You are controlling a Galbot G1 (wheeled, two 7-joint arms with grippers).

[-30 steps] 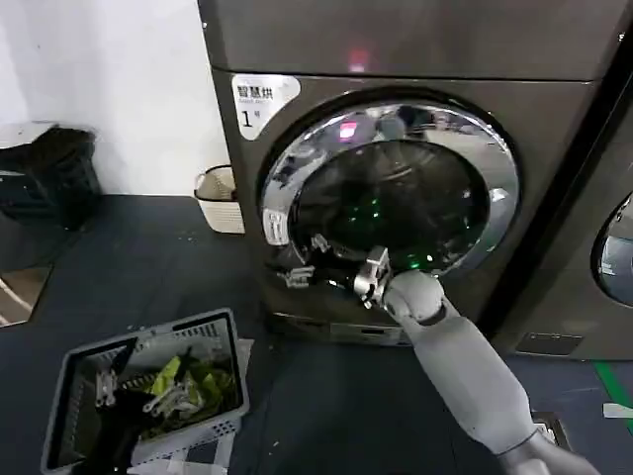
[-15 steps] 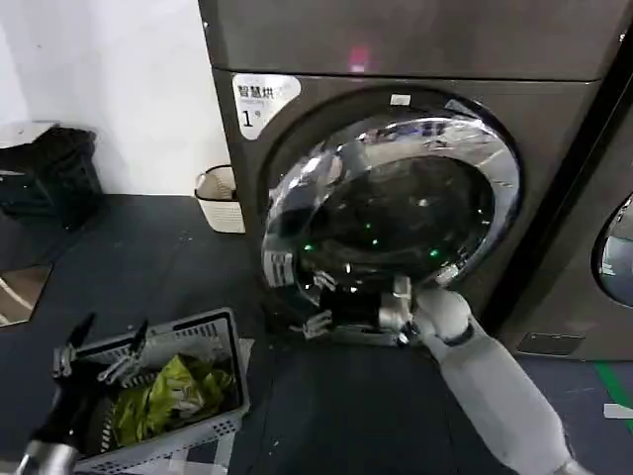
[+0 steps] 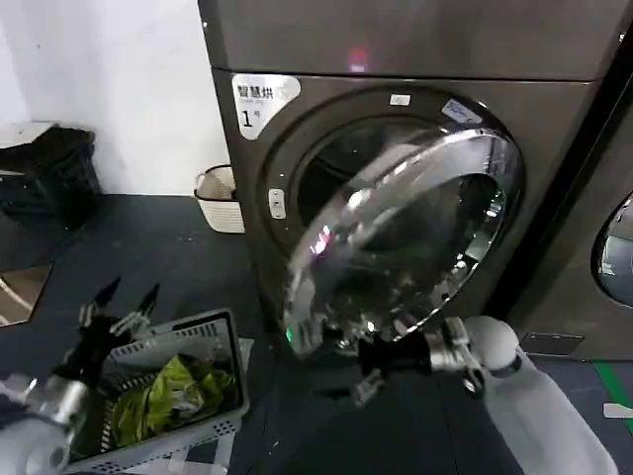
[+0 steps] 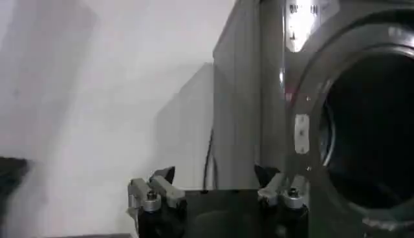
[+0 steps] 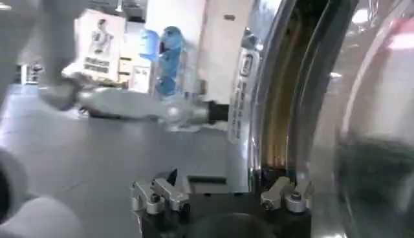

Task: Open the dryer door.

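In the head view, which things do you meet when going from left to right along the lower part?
left gripper → laundry basket → dryer door, swung partly open → right gripper

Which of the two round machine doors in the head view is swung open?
The dryer door on the dryer with the white "1" sticker: it stands out from the drum opening, with the right hand below it. The neighbouring machine's door is closed.
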